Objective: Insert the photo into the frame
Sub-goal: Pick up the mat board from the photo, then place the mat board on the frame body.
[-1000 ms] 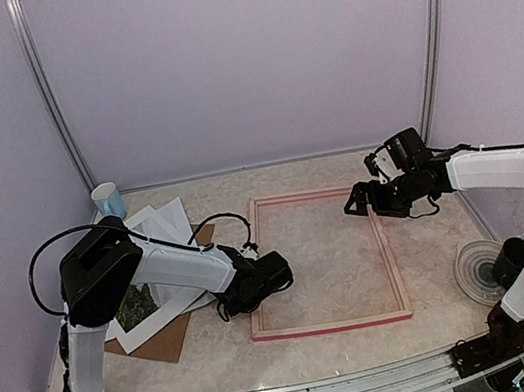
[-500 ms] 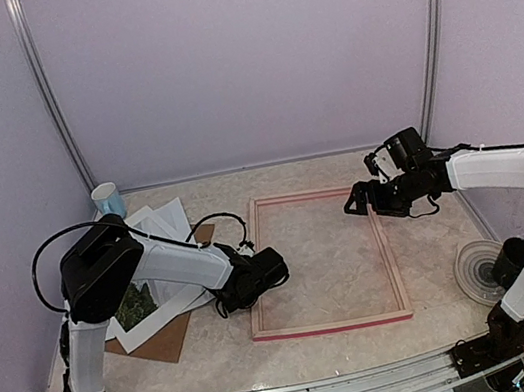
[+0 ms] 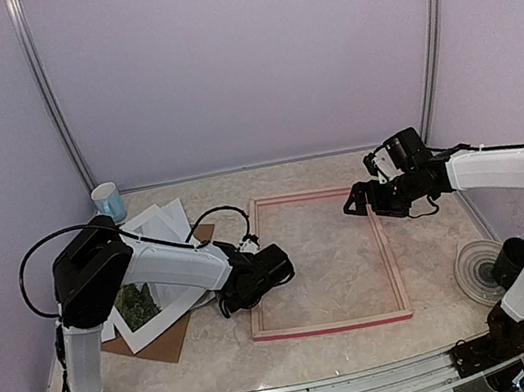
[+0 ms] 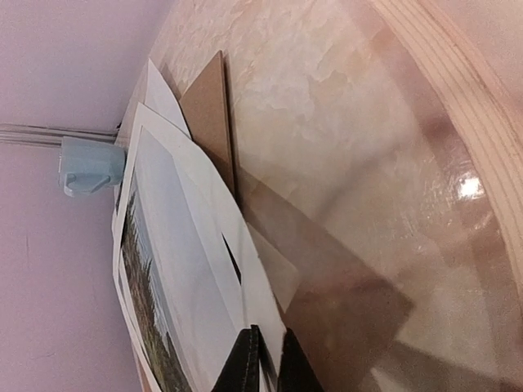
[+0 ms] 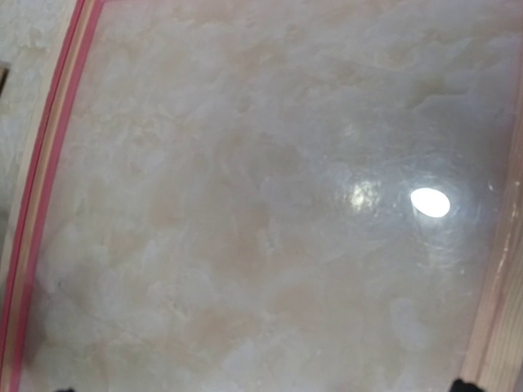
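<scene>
The left end effector [image 4: 267, 347] pinches the white mat [image 3: 174, 303]; the right end effector [image 3: 357, 205] stands wide open.

The room inside the frame [image 3: 393, 264] lies open from above within 4 low rails, though the right gripper [image 3: 357, 205] hangs over its far right corner. To its left, the left gripper [image 4: 266, 369] and its low arm cross the heap of white mat [image 3: 167, 317], photo [image 3: 137, 304] and brown board [image 3: 156, 345]. A blue cup [image 3: 108, 200] blocks the far left corner.

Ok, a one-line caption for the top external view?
Left gripper pinches the photo's white mat beside the pink frame; right gripper hovers open above the frame's far-right corner.
</scene>
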Robot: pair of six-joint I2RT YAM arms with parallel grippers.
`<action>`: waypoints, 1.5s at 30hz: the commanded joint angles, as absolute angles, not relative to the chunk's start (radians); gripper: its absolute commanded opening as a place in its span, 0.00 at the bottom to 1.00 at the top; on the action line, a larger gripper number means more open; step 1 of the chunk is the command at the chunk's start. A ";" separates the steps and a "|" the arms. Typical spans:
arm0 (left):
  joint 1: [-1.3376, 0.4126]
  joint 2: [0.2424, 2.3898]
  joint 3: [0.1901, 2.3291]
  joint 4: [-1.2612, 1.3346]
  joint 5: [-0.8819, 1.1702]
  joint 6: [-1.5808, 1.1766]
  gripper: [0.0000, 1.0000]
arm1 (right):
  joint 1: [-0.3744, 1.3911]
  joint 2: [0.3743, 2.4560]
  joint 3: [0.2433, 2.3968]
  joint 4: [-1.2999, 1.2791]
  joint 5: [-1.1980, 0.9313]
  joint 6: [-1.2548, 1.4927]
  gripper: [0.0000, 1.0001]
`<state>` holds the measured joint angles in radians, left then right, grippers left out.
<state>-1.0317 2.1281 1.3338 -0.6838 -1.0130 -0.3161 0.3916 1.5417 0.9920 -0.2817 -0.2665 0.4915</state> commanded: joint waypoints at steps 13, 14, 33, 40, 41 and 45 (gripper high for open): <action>-1.152 1.967 1.366 -0.723 -1.028 -0.406 0.07 | 0.402 1.533 1.013 -0.297 -0.263 0.488 0.99; -1.164 1.963 1.369 -0.726 -1.028 -0.411 0.07 | 0.403 1.534 1.013 -0.297 -0.264 0.488 0.99; -1.389 2.027 1.487 -0.682 -1.001 -0.419 0.07 | 0.390 1.525 1.001 -0.316 -0.257 0.483 0.99; -1.446 2.098 1.555 -0.613 -0.997 -0.346 0.07 | 0.353 1.502 0.970 -0.303 -0.315 0.493 0.99; -1.452 2.106 1.568 -0.603 -0.995 -0.335 0.07 | 0.349 1.502 0.967 -0.299 -0.322 0.494 0.99; -1.474 2.147 1.608 -0.565 -0.978 -0.293 0.07 | 0.340 1.505 0.959 -0.292 -0.360 0.499 0.99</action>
<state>-1.4494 2.1052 1.5574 -0.6334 -0.9951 -0.3492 0.3534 1.5333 0.9768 -0.2955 -0.3088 0.4919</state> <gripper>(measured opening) 0.071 0.992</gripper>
